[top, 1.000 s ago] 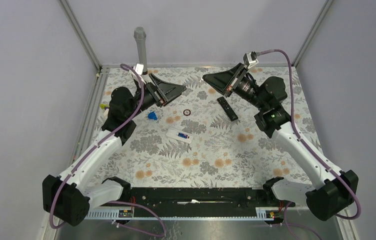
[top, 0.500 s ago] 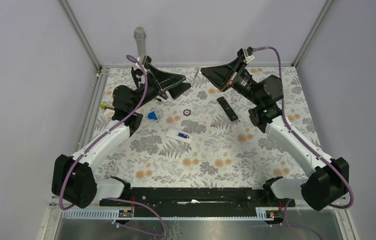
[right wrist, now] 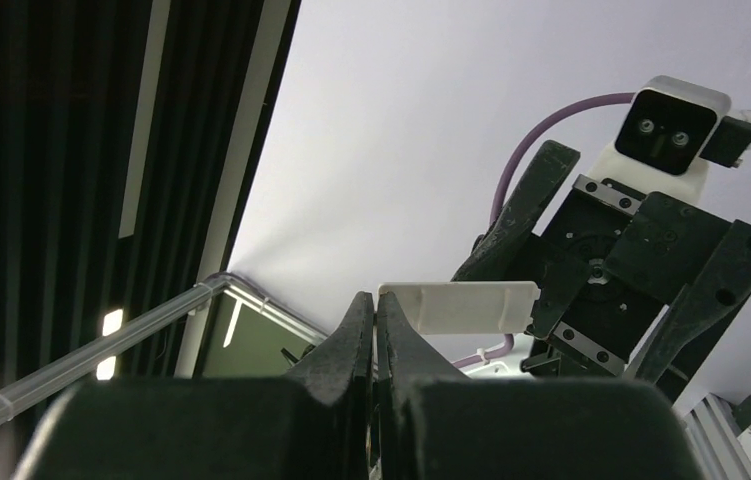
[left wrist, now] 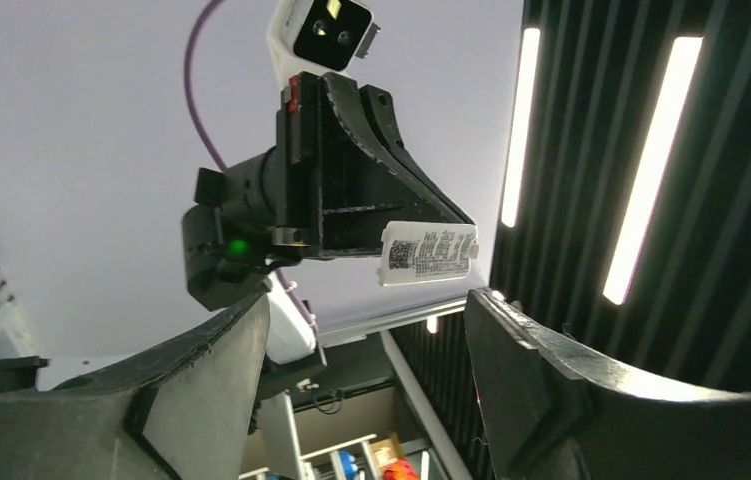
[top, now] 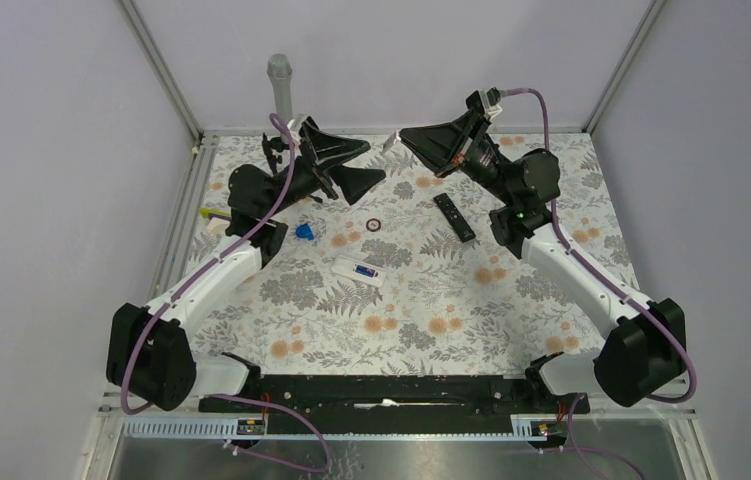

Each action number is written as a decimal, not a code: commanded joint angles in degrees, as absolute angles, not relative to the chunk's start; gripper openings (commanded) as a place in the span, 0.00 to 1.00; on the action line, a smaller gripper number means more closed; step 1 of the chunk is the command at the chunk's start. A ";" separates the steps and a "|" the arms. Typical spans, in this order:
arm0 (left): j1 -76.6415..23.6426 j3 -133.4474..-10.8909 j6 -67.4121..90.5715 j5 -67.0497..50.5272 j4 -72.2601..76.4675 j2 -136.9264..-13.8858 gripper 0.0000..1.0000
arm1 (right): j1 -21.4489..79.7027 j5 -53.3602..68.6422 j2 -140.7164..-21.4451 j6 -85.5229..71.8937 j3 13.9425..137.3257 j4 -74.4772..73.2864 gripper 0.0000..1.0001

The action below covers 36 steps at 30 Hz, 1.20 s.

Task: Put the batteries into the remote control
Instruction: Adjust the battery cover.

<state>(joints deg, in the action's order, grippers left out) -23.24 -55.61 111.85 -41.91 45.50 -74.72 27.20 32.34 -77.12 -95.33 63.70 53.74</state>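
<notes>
A white remote control (top: 356, 270) lies face down mid-table, and a slim blue battery (top: 366, 271) shows in its open back. My right gripper (top: 404, 140) is raised above the far side of the table, shut on a small white battery cover (top: 391, 144). In the right wrist view the cover (right wrist: 456, 305) sticks out sideways from the shut gripper (right wrist: 376, 300). My left gripper (top: 375, 163) hovers open and empty, facing the right one a short gap away. In the left wrist view, the cover's labelled side (left wrist: 429, 253) hangs above the open gripper (left wrist: 366, 335).
A black remote (top: 454, 217) lies right of centre on the floral mat. A small dark ring (top: 374, 224) and a blue blob-shaped piece (top: 303, 231) lie behind the white remote. A yellow-green bit (top: 209, 212) sits at the left edge. A grey post (top: 280, 90) stands at the back.
Both arms have lifted and swung towards each other at the back. The left jaws have narrowed somewhat but stay open. The right gripper still holds the cover.
</notes>
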 commanded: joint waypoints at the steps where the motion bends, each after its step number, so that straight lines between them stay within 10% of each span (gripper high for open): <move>1: -23.69 -56.96 118.91 -42.30 51.94 -75.83 0.71 | 27.69 34.36 -78.10 -98.34 65.33 61.57 0.00; 23: -25.31 -56.43 126.01 -38.87 60.22 -77.13 0.45 | 30.24 34.87 -80.48 -106.43 59.68 70.50 0.00; 36: -25.50 -55.47 126.52 -37.88 63.30 -77.44 0.00 | 30.21 33.31 -81.85 -110.06 56.56 74.93 0.00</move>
<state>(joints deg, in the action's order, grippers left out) -25.39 -55.61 119.85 -39.48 58.11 -77.76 29.69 33.32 -81.47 -109.10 57.41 70.67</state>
